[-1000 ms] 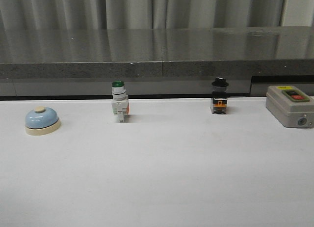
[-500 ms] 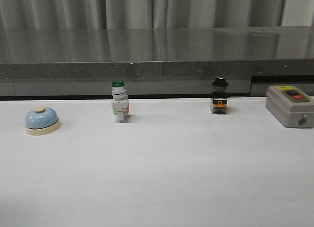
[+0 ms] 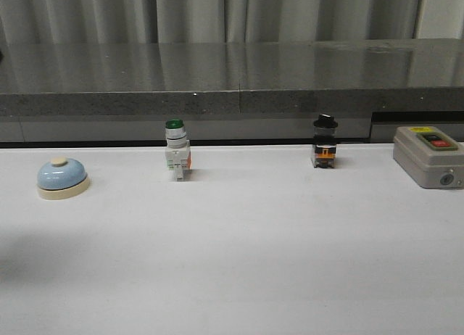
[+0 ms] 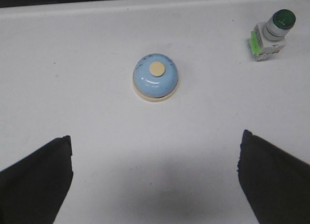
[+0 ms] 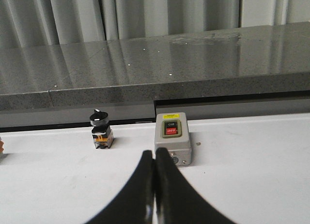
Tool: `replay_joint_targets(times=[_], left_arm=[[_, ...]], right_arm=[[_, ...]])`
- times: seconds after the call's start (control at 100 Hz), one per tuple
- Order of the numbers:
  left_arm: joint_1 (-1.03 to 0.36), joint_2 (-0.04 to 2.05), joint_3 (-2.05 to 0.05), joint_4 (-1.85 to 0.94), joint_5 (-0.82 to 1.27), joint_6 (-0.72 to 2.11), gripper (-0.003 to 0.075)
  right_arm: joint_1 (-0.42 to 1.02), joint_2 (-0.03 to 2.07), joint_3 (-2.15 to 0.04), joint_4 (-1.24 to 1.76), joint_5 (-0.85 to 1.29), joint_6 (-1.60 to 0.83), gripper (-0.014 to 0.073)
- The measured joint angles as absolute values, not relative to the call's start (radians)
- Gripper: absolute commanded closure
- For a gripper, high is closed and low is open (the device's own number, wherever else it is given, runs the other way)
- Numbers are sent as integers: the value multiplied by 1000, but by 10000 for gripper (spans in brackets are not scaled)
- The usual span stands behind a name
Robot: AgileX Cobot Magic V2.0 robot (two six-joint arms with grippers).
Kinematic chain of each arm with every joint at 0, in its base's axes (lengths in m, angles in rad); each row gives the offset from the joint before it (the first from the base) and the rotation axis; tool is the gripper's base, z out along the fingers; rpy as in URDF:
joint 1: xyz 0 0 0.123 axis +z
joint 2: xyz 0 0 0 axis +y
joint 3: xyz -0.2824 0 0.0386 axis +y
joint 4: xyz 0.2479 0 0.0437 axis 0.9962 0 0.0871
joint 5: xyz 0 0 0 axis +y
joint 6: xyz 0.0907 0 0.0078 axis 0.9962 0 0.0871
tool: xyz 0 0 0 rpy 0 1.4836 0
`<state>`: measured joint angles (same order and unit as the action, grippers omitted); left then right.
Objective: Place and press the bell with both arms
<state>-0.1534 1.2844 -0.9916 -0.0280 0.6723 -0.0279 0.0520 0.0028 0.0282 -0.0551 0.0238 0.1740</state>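
The light-blue bell (image 3: 62, 178) with cream base and cream button stands on the white table at the far left. From above, the left wrist view shows the bell (image 4: 155, 77) beyond my left gripper (image 4: 155, 178), which is open with wide-spread black fingers (image 4: 36, 178) and nothing between them. My right gripper (image 5: 154, 158) is shut, its two black fingers pressed together, empty, pointing toward the grey switch box. Only a small dark bit of my left arm appears in the front view, at the left edge.
A green-capped white pushbutton switch (image 3: 176, 151) stands right of the bell, also in the left wrist view (image 4: 270, 35). A black-capped switch (image 3: 324, 142) and a grey on/off switch box (image 3: 429, 156) stand further right. A grey stone ledge (image 3: 232, 81) runs behind the table.
A faint shadow has appeared on the table at the lower left of the front view. The bell and switches have not moved.
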Motion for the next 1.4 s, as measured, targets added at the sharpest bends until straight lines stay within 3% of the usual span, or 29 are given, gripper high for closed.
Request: replay_joint_targets(times=[0.57,1.4], left_arm=[[-185,1778,-1300,61,658,-26,62],[-185,2026,-1340,65,611,-26,62]], right_arm=[[52,3,28,-55,24,174,658],[52,3,28,-55,24,174,658]])
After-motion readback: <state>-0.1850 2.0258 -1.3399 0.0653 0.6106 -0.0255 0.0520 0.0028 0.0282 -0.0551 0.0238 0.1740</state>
